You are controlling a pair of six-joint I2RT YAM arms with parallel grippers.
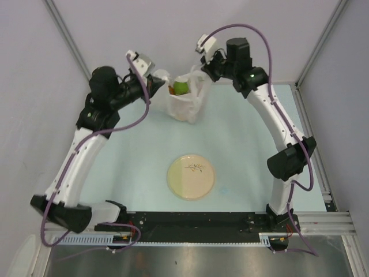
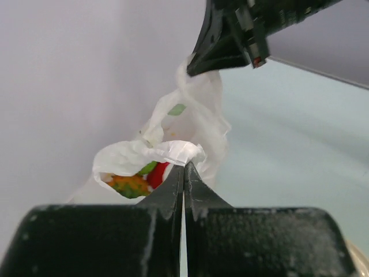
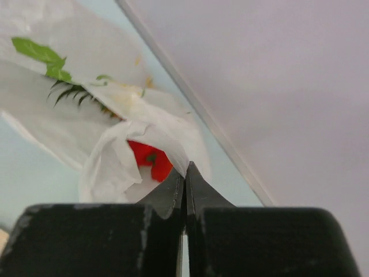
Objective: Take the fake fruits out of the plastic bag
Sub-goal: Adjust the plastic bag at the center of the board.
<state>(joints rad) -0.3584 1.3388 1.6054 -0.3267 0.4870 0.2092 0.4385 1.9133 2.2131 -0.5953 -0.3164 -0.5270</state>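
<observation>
Both left end effector [image 2: 183, 166] and right end effector [image 3: 185, 166] clenched on upright, upward-mouthed plastic bag [image 1: 185, 107].

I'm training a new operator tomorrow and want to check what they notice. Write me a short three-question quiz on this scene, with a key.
1. True or false: a fruit lies on the plate.
2. What is the left claw shut on? A) the rim of the plastic bag B) the plate C) a spoon
3. Fill in: the green fruit sits ____ the plastic bag.

Key: 1 false, the fruit that shows is in the bag. 2 A. 3 inside, at the open top.
</observation>
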